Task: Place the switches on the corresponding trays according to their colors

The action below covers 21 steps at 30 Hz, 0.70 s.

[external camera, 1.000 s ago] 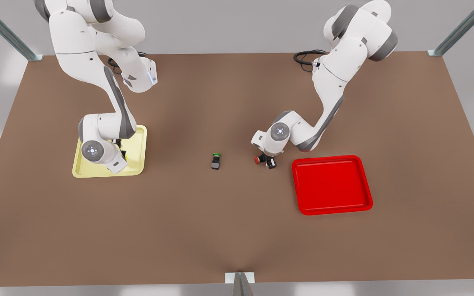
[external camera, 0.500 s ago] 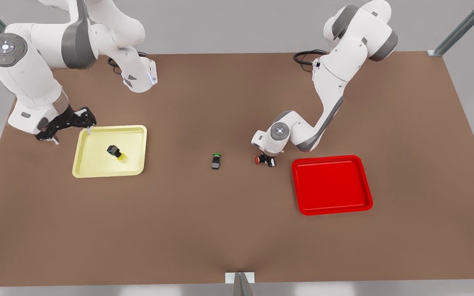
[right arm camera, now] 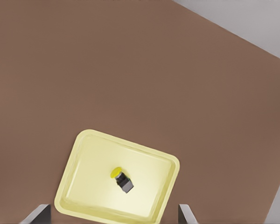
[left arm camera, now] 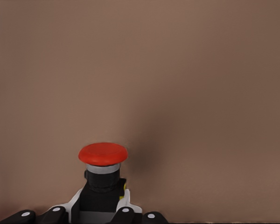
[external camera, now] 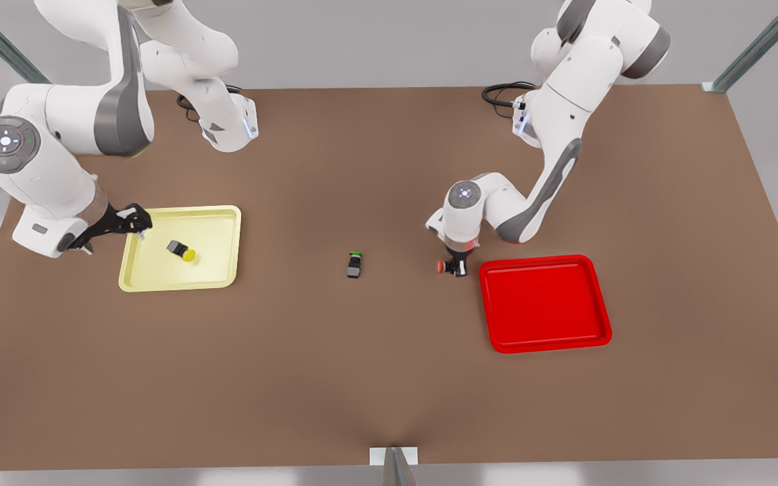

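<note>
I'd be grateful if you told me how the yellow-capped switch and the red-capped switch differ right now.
The yellow-capped switch lies free on its side inside the yellow tray; the red-capped switch is clamped in the left gripper, outside the red tray. The right gripper, open, has let go of the yellow one. Both have dark boxy bodies.

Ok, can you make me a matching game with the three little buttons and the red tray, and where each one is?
Things:
1. yellow button
2. red button
3. green button
4. red tray

Places:
A. alone on the brown table, between the two trays
B. nothing in it yet
C. lying in the yellow tray
D. held in the jaws of the left gripper

Pairs: 1-C, 2-D, 3-A, 4-B

The right gripper is open, beside the yellow tray.
</note>
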Tool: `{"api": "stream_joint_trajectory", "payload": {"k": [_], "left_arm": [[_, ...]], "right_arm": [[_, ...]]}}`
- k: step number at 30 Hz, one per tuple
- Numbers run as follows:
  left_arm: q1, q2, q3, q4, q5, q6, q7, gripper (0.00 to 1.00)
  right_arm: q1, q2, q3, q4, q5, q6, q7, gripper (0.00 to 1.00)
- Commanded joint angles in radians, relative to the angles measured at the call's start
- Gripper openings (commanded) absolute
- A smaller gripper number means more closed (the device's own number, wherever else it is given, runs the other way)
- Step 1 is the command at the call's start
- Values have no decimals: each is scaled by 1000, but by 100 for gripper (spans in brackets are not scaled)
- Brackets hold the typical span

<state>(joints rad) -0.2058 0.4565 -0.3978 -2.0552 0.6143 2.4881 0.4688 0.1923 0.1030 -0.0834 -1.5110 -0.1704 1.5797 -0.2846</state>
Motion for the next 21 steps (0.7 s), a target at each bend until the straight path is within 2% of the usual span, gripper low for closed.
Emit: {"api": "stream_joint_trajectory", "payload": {"k": [1, 3, 4, 6, 9, 15, 20, 21], "left_arm": [[6, -12, -3, -3, -375, -18, 31, 48], [49, -53, -36, -22, -377, -48, 31, 48], [141, -73, -122, -26, -378, -84, 31, 48], [259, -107, -208, -52, -378, -121, 34, 48], [410, -165, -279, -128, -378, -123, 40, 48], [577, -121, -277, -134, -334, -112, 80, 50], [625, -65, -271, -128, -243, -78, 76, 50], [628, -62, -270, -128, -240, -69, 76, 59]], "right_arm": [[-5, 3, -1, 0, 0, 0, -1, 100], [-5, 4, -1, 0, -1, 2, -1, 100], [-5, 7, -1, 0, -1, 2, -1, 100], [-4, 7, -1, 0, -1, 2, 1, 100], [-4, 9, -1, 0, -1, 2, 1, 100], [-4, 14, 1, -2, -1, 5, 1, 100], [-7, 21, -1, -2, -1, 5, -1, 100], [-11, 21, 1, -2, -1, 5, -1, 100]]}}
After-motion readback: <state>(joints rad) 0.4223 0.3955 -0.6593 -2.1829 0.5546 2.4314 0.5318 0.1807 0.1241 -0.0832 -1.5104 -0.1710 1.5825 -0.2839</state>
